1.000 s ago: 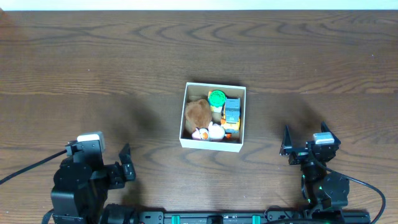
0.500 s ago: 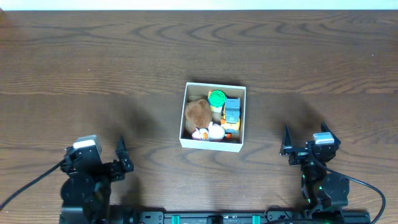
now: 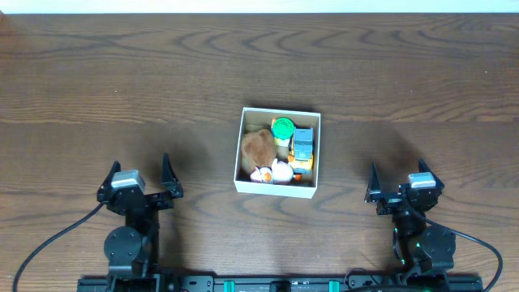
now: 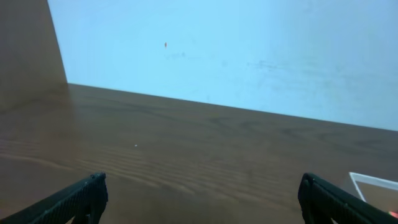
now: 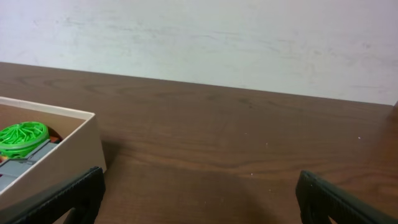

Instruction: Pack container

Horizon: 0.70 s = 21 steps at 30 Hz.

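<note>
The container (image 3: 276, 189) sits on the middle of the counter (image 3: 122, 81) with toys (image 3: 259, 148) inside. The left gripper (image 3: 138, 172) and the right gripper (image 3: 397, 180) are both spread wide and hold nothing, well apart from it.

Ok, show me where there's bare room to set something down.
Bare table lies all along the far side beyond the container, and between it and the left gripper and right gripper. Only the container itself is crowded, packed with toys.
</note>
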Tool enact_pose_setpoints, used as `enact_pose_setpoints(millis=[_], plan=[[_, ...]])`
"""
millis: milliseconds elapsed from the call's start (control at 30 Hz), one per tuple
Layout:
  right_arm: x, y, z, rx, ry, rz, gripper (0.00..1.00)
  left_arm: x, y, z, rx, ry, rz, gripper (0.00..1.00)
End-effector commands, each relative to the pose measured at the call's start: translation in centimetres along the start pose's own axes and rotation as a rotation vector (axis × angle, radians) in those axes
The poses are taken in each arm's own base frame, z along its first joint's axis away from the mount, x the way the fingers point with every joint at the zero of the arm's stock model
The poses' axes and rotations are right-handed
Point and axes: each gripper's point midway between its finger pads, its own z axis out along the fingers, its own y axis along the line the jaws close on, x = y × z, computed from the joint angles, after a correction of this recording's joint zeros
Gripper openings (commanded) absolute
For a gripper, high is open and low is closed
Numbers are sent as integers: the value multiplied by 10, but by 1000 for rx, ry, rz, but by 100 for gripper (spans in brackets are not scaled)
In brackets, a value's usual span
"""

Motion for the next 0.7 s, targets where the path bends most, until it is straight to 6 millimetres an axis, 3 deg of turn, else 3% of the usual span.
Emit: enact_pose_setpoints(millis=[0,367,467,667], plan=[[1,-1,0,1,0,-7,99,12,0,2,12,-9,16,98],[1,-1,0,1,0,-7,99,43,4,4,1,43,23,98],[1,-1,0,1,0,-7,99,61,6,2,-7,116,-13,98],[1,-1,0,1,0,-7,99,62,-3,2,39,121,-60,98]])
